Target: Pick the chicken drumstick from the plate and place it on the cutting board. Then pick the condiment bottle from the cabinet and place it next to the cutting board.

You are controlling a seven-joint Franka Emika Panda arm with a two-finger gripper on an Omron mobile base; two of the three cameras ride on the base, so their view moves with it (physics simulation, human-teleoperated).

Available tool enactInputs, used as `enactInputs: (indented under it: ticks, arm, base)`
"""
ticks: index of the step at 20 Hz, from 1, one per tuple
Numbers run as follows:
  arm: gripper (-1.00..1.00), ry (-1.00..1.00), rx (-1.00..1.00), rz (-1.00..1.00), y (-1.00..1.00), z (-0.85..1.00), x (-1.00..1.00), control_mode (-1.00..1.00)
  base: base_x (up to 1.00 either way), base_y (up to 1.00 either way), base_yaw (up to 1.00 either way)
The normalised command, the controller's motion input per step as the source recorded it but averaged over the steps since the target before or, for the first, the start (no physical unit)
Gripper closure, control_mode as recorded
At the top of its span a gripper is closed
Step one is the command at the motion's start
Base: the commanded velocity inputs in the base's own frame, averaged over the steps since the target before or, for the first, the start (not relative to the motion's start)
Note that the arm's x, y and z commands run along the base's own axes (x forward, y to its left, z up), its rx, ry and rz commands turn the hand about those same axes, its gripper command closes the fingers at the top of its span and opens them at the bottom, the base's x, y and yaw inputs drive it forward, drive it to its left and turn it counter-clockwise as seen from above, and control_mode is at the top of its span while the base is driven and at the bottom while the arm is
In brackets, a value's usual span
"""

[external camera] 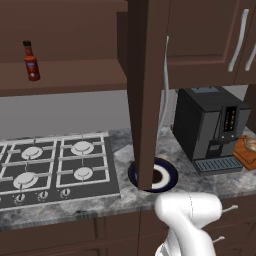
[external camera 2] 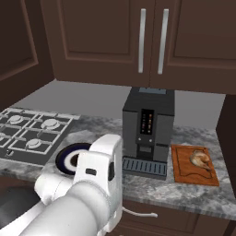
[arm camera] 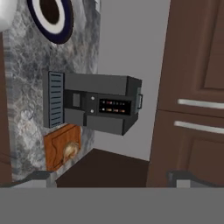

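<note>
The chicken drumstick lies on the orange-brown cutting board, right of the coffee machine; both also appear in the hand view, the drumstick on the board. The navy-rimmed plate sits bare on the counter and is half hidden behind the open cabinet door in the left base view. The red-orange condiment bottle stands upright on the open cabinet's shelf, far left. My gripper is open, its fingertips wide apart with nothing between them, pointing toward the coffee machine and wall.
A black coffee machine stands between plate and cutting board. A gas hob lies left of the plate. Shut wall cabinets with silver handles hang above the machine. The open door juts out over the counter, above the plate.
</note>
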Motion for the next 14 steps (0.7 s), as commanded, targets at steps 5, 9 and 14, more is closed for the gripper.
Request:
enactInputs:
  ticks: [5, 9, 14]
  arm:
    - [-1.0, 0.0, -0.11, 0.0, 0.5, 0.19, -0.22, -1.0]
    - [-1.0, 0.0, -0.13, -0.02, 0.59, 0.28, -0.17, -1.0]
    - [-1.0, 0.0, -0.11, -0.01, 0.42, 0.33, -0.22, -1.0]
  base:
    - [0.0, 0.0, 0.0]
    - [0.0, 0.0, 0.0]
    - [0.0, 0.0, 0.0]
